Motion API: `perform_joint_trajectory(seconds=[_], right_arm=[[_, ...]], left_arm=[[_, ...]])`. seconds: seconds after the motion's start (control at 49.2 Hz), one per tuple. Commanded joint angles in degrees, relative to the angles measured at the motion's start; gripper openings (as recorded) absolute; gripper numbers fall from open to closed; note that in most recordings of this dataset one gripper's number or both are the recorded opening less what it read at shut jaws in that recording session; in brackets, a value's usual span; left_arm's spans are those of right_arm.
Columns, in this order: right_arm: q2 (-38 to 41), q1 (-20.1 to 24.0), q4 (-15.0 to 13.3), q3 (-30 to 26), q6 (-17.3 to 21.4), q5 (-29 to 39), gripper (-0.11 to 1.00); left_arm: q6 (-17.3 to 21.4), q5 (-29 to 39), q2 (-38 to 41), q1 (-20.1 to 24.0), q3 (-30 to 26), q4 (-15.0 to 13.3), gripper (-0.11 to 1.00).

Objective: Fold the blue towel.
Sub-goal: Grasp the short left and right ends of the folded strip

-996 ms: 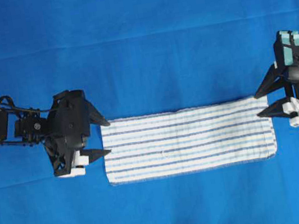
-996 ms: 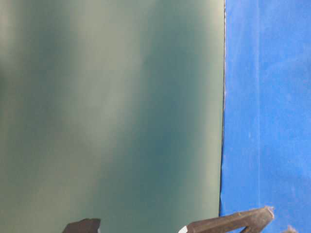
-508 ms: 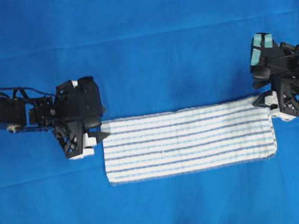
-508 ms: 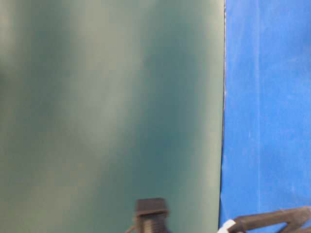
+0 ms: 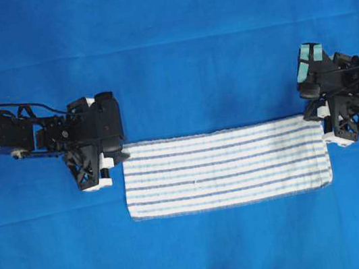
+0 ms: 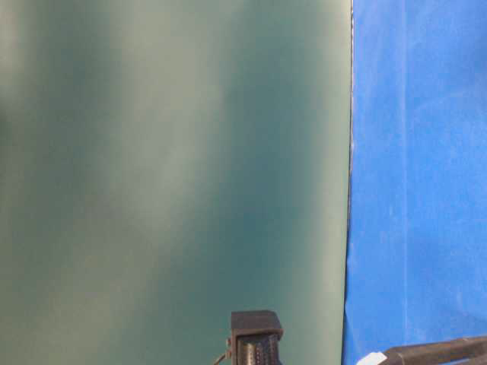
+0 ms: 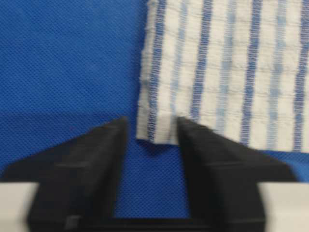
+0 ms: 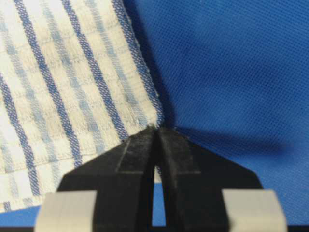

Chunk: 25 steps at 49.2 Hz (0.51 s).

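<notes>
Two grippers are seen at the ends of the blue towel (image 5: 225,167), which lies flat just below the middle of the overhead frame as a long, folded strip. Much of the table-level view is filled by a blurred grey-green surface (image 6: 167,167); only a dark block at its bottom edge and a sliver of a black finger at lower right are shown, cut off by the frame. The towel is woven white cloth with thin light and darker blue stripes, faint checks and stitched hems. The table covering (image 5: 165,41) is plain blue with a fine mesh-like texture. The left gripper (image 7: 150,140) is partly closed, its black wedge-shaped fingers (image 7: 91,159) set either side of the towel's corner; whether the cloth is actually pinched cannot be told. The right gripper (image 8: 156,137) is clenched, its tips pressed together at the towel's corner, where the hem edge appears caught between them.
</notes>
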Motion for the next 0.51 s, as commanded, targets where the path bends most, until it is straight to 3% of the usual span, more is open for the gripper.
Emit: perform_joint_trajectory(seconds=[0.0,0.081,0.488], right_arm=[[-0.5,-0.1,-0.1,-0.4,-0.1,0.5,0.02],[-1.1,-0.1,-0.1,-0.4,-0.1,0.9,0.02],[-9.8,-0.1,-0.1,-2.0,0.4,4.4,0.02]], left_arm=[[0.1,1.1,-0.4,0.1,-0.5,0.1,0.18],[0.0,1.8,-0.5,0.1,-0.7,0.1,0.03],[-0.3,3.6,-6.9,0.0,-1.6,0.1,0.03]])
